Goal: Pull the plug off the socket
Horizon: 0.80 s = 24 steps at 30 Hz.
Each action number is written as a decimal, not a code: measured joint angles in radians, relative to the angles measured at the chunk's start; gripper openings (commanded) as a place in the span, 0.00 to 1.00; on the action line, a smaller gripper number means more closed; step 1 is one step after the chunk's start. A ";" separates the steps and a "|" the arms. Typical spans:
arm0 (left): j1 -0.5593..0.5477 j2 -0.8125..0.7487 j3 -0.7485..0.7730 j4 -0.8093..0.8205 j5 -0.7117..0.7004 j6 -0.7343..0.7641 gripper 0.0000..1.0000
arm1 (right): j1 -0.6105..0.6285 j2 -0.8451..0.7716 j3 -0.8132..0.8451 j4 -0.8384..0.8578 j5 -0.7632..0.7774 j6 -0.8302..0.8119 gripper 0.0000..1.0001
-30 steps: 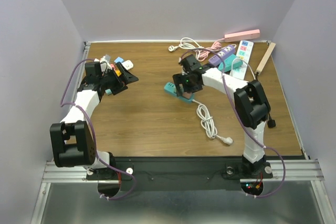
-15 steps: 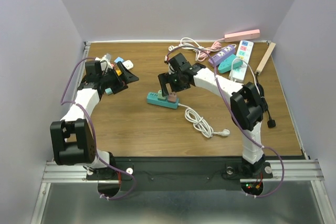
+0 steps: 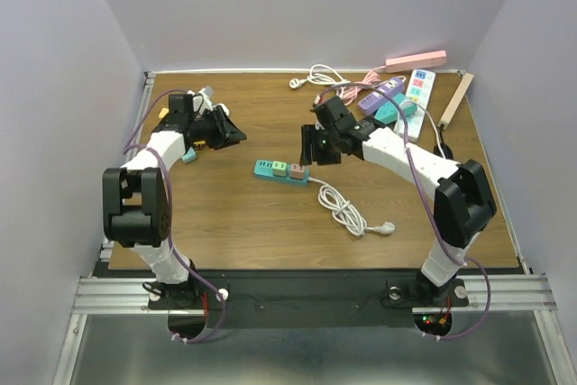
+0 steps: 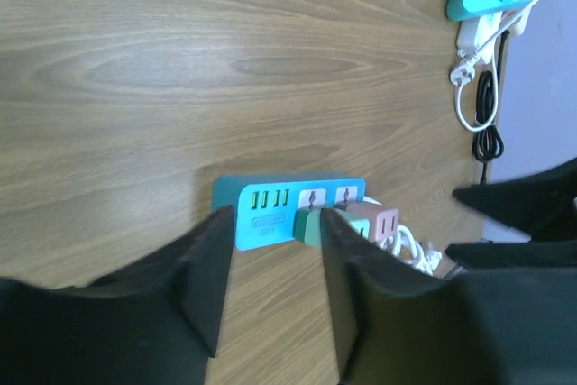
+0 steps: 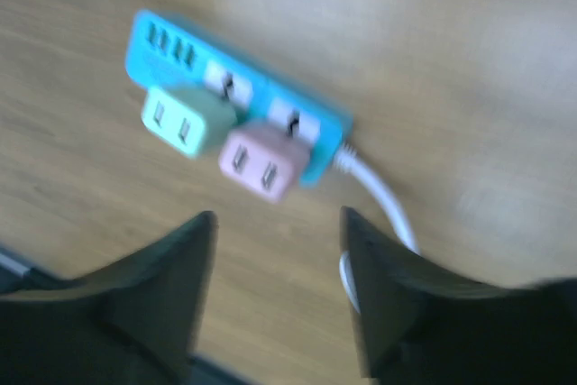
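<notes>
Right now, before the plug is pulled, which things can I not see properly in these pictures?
1. Right wrist view: the picture is blurred. The teal power strip shows no readable markings, and how deep the pink plug sits cannot be told.
2. Left wrist view: the left arm's jaws cover part of the green plug and the strip's near corner.
3. Top view: both plugs are too small to show their pins.

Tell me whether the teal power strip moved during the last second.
Yes. The teal strip slid left and a little toward the front, ending farther from the pink strip at the back.
</notes>
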 measured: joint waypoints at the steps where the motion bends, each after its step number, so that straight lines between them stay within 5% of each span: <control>1: -0.010 0.016 0.011 0.001 0.002 0.003 0.31 | 0.000 -0.013 -0.036 0.003 -0.013 0.019 0.00; 7: -0.092 0.142 0.089 0.005 0.006 0.016 0.01 | 0.000 -0.106 -0.303 0.004 -0.156 0.159 0.00; 15: -0.147 0.261 0.167 0.013 0.006 0.023 0.00 | 0.000 -0.146 -0.470 0.000 -0.248 0.225 0.01; 24: -0.232 0.381 0.217 0.022 -0.007 0.039 0.00 | -0.007 -0.022 -0.415 0.002 -0.161 0.216 0.00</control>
